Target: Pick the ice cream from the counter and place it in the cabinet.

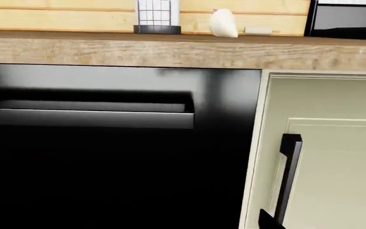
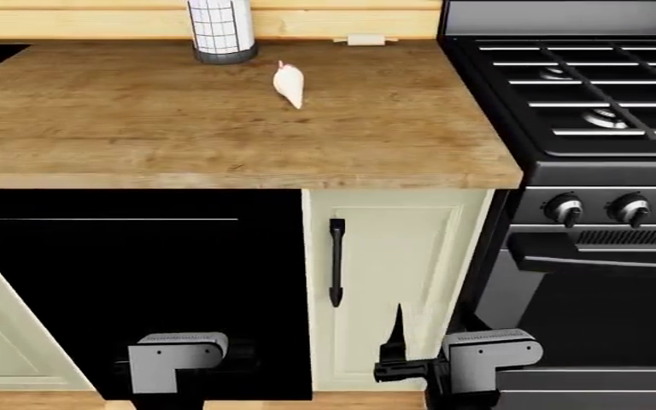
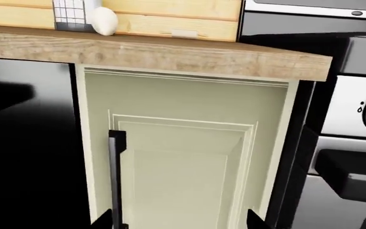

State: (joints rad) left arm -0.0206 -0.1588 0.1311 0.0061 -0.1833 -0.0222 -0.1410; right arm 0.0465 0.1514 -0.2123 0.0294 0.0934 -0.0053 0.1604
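We are seeing the ice cream (image 2: 288, 84) lying on its side on the counter (image 2: 134, 128), toward the back, just beside the tall white cylinder with a grid (image 2: 221, 30) and apart from the small rolling pin (image 2: 365, 39) against the plank wall (image 2: 100, 21). Nothing is touching it.

Both our arms are hanging low in front of the base units, well below the countertop. The right gripper (image 3: 179, 220) is facing the cream cabinet door (image 3: 189, 157); in its wrist view two dark fingertips (image 3: 104, 220) are standing wide apart, one near the door's black handle (image 3: 115, 176), and they are holding nothing. Of the left gripper (image 2: 243, 352) we are catching only a dark shape against the black dishwasher front (image 2: 134, 290), so we cannot tell how far it is spread. The stove (image 2: 579, 94) is sitting to the right.
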